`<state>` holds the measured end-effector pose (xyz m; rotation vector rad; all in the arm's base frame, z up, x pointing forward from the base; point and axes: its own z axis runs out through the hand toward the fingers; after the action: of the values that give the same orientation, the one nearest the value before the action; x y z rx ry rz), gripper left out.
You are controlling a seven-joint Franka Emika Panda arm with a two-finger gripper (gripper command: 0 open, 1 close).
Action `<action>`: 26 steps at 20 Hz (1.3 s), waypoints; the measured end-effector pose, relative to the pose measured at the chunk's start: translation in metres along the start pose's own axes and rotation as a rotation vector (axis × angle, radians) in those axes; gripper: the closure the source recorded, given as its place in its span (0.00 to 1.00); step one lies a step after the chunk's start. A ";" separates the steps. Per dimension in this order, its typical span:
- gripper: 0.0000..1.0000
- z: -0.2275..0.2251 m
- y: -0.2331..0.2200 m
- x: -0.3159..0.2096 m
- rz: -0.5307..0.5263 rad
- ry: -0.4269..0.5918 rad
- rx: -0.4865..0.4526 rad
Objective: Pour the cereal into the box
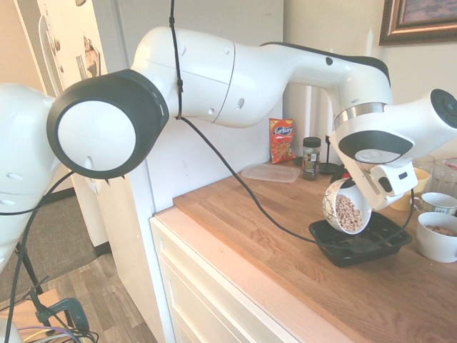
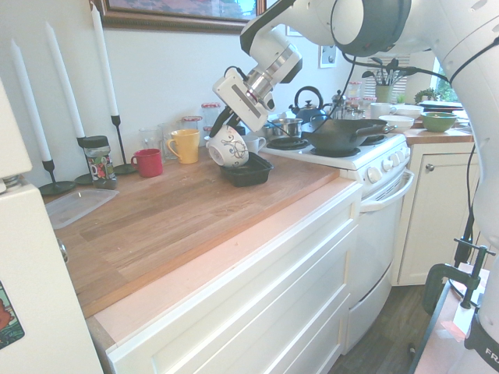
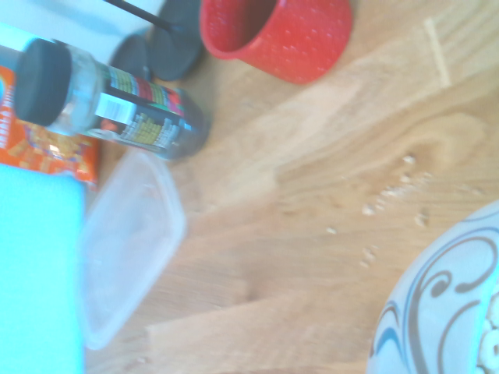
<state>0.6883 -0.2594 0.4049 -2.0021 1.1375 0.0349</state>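
Gripper [image 1: 357, 187] clamped on tilted bowl [image 1: 346, 207] over black box [image 1: 371, 243]; wooden kitchen countertop [image 1: 285, 236].

Home kitchen, wood butcher-block countertop [image 2: 179, 218] over white cabinet drawers [image 2: 265, 312], white stove [image 2: 366, 160] w/ black wok [image 2: 343, 134] & kettle [image 2: 309, 101], yellow mug [image 2: 185, 146], red mug [image 2: 148, 163], spice jar [image 2: 98, 162], taper candles [image 2: 62, 78], framed picture [image 1: 418, 20] on wall

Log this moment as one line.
claw: shut on bowl | bowl: tilted over black tray | cereal: still inside bowl | pour: not finished
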 end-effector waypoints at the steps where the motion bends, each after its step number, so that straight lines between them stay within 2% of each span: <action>1: 1.00 0.001 0.001 0.000 0.001 -0.015 0.022; 14: 1.00 -0.026 0.029 0.010 -0.006 -0.140 0.221; 21: 1.00 -0.022 0.053 0.017 0.005 -0.188 0.308; 26: 1.00 -0.018 0.071 0.021 -0.002 -0.224 0.410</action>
<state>0.6428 -0.3049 0.3638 -1.5916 0.9148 0.0229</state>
